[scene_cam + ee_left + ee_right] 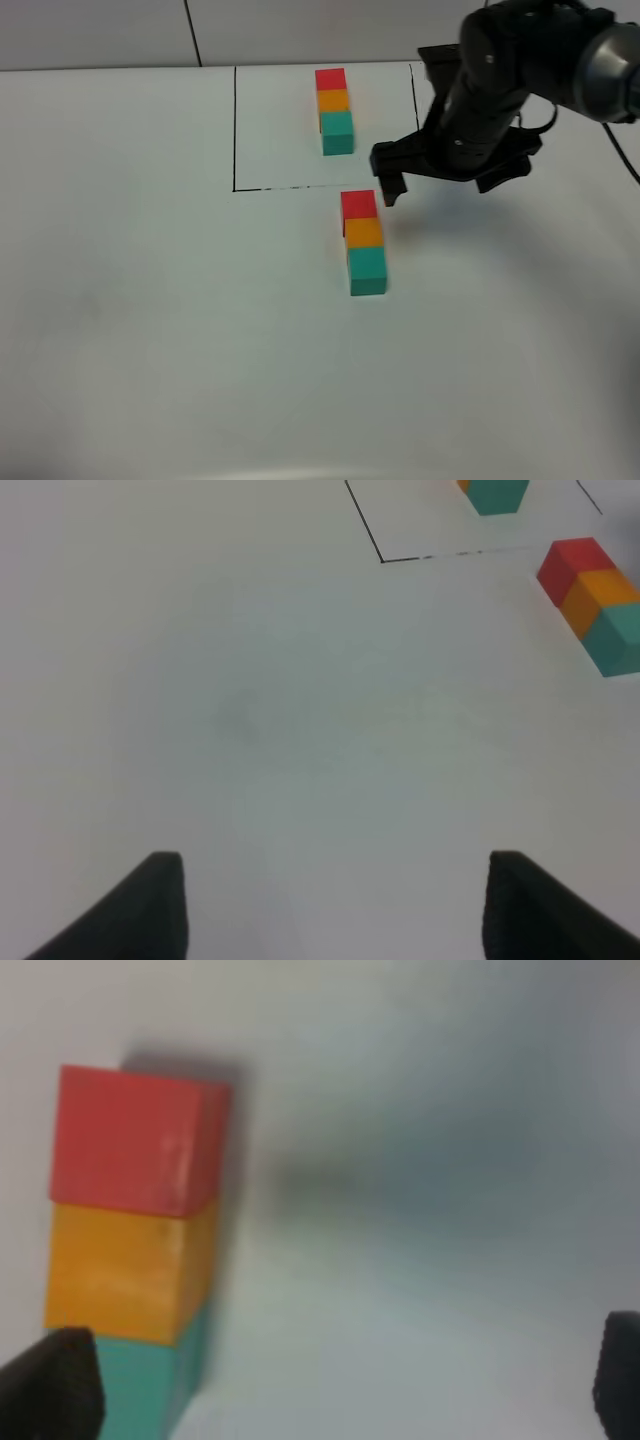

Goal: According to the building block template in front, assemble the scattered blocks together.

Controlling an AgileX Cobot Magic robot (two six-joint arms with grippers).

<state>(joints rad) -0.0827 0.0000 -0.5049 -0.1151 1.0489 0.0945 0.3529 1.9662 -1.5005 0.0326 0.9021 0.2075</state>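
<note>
The building block template [333, 110] is a red, orange, teal row inside a black-lined square at the back; its teal end shows in the left wrist view [495, 492]. The scattered blocks lie joined in one row just in front of the square: red [359, 204], orange [363, 232], teal-green [367, 270]. They also show in the left wrist view [595, 600] and in the right wrist view as red [135, 1140], orange [125, 1270] and teal [140, 1390]. My right gripper [440, 185] [335, 1380] is open and empty, just right of the red block. My left gripper [340, 910] is open and empty over bare table.
The white table [150, 300] carries the black square outline [235, 130] around the template. The right arm [520, 70] reaches in from the back right. A grey wall runs along the table's far edge.
</note>
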